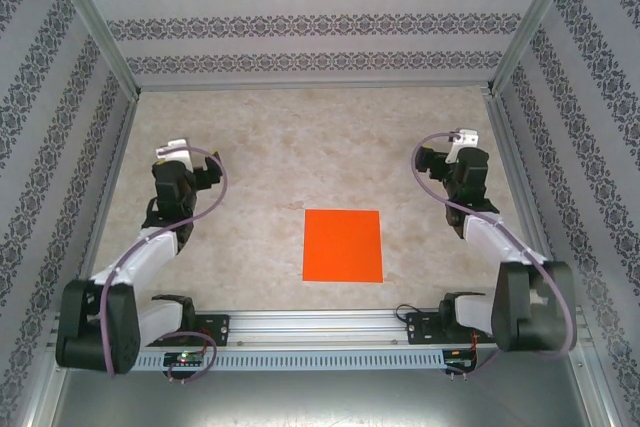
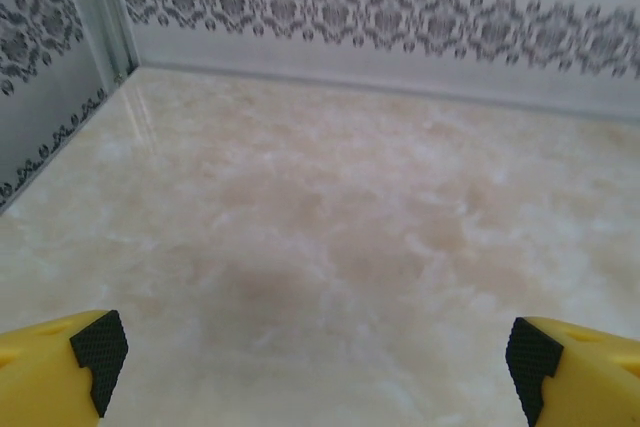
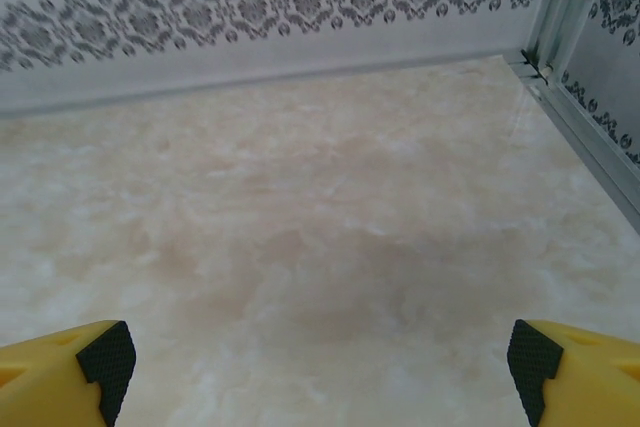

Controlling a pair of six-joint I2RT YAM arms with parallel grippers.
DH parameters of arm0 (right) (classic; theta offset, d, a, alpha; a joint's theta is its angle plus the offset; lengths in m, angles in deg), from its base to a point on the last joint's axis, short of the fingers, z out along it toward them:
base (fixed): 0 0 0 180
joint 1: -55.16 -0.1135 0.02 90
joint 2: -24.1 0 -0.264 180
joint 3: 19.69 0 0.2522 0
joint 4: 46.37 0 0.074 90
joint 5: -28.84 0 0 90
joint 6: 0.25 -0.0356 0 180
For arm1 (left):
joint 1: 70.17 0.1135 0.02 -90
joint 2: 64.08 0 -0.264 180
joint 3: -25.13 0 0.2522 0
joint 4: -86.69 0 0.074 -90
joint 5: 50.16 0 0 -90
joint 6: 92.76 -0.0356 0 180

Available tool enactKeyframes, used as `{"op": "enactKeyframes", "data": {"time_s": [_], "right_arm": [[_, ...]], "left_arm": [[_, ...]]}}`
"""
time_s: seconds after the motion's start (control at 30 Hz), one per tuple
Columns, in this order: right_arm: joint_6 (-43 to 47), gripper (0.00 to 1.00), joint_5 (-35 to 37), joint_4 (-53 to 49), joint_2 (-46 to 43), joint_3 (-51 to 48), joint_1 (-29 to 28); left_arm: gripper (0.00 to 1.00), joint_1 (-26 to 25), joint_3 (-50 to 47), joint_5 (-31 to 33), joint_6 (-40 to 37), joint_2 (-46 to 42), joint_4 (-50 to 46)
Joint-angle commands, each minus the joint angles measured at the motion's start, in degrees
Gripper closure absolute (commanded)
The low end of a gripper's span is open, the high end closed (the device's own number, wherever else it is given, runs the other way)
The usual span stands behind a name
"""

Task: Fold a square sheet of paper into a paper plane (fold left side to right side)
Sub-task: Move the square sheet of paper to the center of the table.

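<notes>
On the counter (image 1: 300,137) the square sheet of paper (image 1: 343,245) lies flat. It looks thin, light and limp, so it is probably best taken at its left edge. The left pincer (image 2: 315,352) and the right pincer (image 3: 320,357) are both spread and empty, well apart from the sheet on either side of it.

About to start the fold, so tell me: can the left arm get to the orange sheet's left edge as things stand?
Probably yes. The left gripper is open, and bare table lies between it and the square sheet of paper, which lies flat nearer the middle.
</notes>
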Motion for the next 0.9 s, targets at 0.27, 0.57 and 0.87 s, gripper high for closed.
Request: {"op": "enactKeyframes", "data": {"time_s": [0.27,0.57,0.87], "right_arm": [[-14.3,0.02,-2.6,-40.7,-15.1,8.3,-11.7],[-20.7,0.02,-0.2,-54.6,-20.5,9.3,-29.1],[-24.1,0.02,5.8,-55.4,-4.4,11.5,-48.8]], "left_arm": [[0.00,-3.0,11.5,-21.6,22.7,0.7,-29.6],[0.00,-18.6,12.9,-27.0,25.3,9.3,-26.7],[0.00,-24.8,14.5,-26.9,27.5,17.1,-21.6]]}}
